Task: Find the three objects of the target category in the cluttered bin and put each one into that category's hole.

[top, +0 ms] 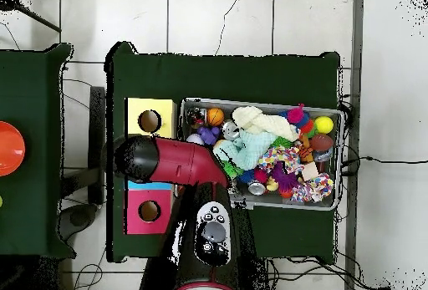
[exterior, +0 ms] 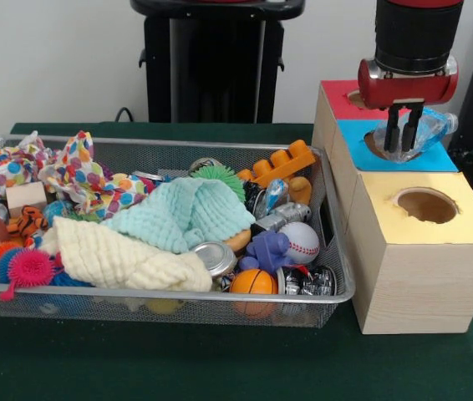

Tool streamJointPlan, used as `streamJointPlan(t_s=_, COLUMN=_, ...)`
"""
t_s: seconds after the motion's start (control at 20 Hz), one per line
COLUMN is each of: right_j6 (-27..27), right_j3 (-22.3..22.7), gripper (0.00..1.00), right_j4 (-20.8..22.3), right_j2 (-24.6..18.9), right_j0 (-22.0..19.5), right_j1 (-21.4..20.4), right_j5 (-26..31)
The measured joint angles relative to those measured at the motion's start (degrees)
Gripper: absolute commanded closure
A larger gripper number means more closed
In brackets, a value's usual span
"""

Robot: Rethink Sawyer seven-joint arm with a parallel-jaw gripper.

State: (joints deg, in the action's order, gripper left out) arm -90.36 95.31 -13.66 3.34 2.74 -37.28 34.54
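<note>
My gripper [exterior: 404, 138] hangs over the blue box [exterior: 437, 156], the middle of three boxes to the right of the bin. It is shut on a crushed clear plastic bottle [exterior: 429, 132], which sits right above the blue box's hole [exterior: 376, 146]. The silver wire-mesh bin [exterior: 136, 290] is full of clutter. A crinkly clear piece with blue print [exterior: 273, 195] lies near its back right, by an orange toy [exterior: 280, 164]. In the overhead view the arm [top: 167, 160] hides the gripper and most of the blue box; the bin [top: 251, 103] shows to its right.
A yellow box [exterior: 437, 238] with a round hole stands nearest the camera and a red box [exterior: 338, 88] farthest. The bin holds a mint cloth [exterior: 182, 213], a cream cloth [exterior: 111, 255], a baseball [exterior: 302, 242], a small basketball [exterior: 253, 282], metal cans [exterior: 214, 255] and soft toys.
</note>
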Motion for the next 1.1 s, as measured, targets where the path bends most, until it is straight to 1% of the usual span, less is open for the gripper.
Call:
streamJointPlan(t_s=0.8, right_j6=0.00, right_j3=0.35, gripper=1.00, right_j4=-0.45, right_j2=-0.01, right_j0=-0.12, right_j1=-0.06, right_j5=-0.32)
streamJointPlan(t_s=1.1, right_j6=0.00, right_j3=2.43, gripper=1.00, right_j4=-0.97, right_j2=-0.01, right_j0=-0.18, right_j1=-0.74, right_j5=-2.04)
